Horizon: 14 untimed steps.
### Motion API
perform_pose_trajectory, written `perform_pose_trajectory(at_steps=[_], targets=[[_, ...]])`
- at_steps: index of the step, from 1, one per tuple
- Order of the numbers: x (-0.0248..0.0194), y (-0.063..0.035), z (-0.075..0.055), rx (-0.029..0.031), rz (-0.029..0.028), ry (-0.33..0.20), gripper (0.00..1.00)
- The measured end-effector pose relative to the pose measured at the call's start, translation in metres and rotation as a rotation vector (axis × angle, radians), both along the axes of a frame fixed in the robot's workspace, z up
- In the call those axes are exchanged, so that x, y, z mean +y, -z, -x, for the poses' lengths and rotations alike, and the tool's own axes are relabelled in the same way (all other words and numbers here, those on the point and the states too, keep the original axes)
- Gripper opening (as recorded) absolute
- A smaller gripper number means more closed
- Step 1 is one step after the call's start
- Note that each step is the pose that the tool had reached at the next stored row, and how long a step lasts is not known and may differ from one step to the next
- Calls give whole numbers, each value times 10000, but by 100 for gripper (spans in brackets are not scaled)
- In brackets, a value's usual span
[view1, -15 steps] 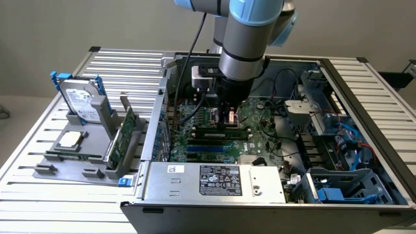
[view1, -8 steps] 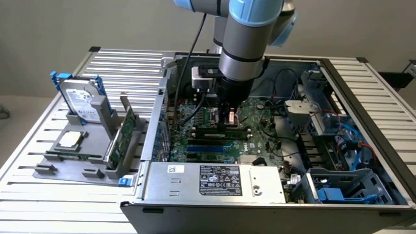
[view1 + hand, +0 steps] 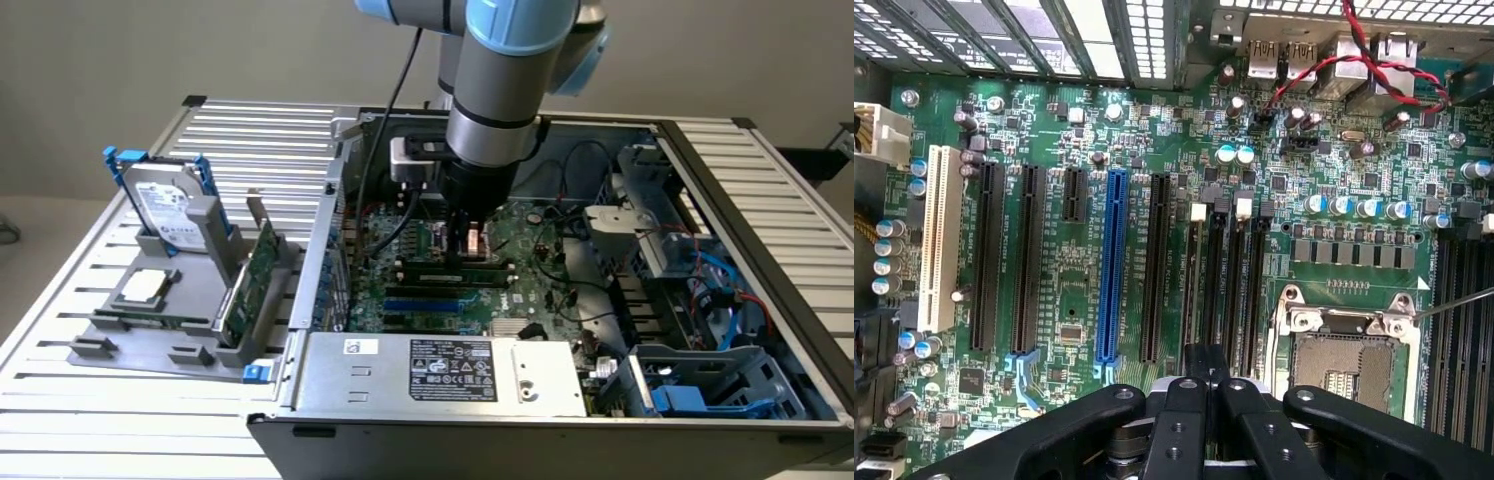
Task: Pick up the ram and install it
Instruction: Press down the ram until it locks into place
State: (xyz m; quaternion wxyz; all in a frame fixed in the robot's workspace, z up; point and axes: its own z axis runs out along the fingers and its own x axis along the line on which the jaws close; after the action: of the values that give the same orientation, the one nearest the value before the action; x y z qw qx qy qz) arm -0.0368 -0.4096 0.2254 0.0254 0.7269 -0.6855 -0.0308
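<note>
one ram (image 3: 451,268) sits in its board slot, the clenched gripper (image 3: 469,250) pressing on top, so the install looks nearly finished.

Overall light: bright, even, white – diffuse, apparently from above, with no hard beam.
Exterior view, slatted table (image 3: 120,400): pale slats look washed out toward the exterior view's left edge.
Computer case (image 3: 400,375) interior: dimmer than its surroundings; the arm (image 3: 497,90) casts a soft shade over the motherboard (image 3: 534,290) beneath it.
Glare: a sheen on the arm's silver sleeve and on the hard drive (image 3: 167,205).
Wrist view, motherboard (image 3: 1094,130): well lit and crisp – component detail reads clearly.
Gripper (image 3: 1199,400): black and close to the lens, slightly soft, with faint highlights on its screws.
Vent grille (image 3: 1104,30): backlit, blown out to white between the bars.
</note>
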Motion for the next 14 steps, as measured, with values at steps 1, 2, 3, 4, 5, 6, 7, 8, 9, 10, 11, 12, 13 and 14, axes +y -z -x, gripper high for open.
perform_pose_trajectory(at_steps=[1,2,3,4,5,6,7,8,9,10,11,12,13,14], targets=[[0,-2,0,-1,-1,0,11],[0,-8,0,-3,-7,1,11],[1,-20,0,-3,-12,2,11],[1,-48,0,-1,-5,1,11],[0,-82,0,-1,-1,1,11],[0,-116,0,-1,-2,1,11],[0,-147,-1,-1,-1,0,11],[0,-172,-2,0,0,0,11],[0,-183,-3,0,0,-1,11],[0,-186,-3,-1,-1,-1,11],[0,-186,-2,-1,-2,0,11],[1,-186,4,-2,-3,0,11],[1,-186,7,-2,-2,-1,11],[1,-186,11,-1,-1,0,11]])
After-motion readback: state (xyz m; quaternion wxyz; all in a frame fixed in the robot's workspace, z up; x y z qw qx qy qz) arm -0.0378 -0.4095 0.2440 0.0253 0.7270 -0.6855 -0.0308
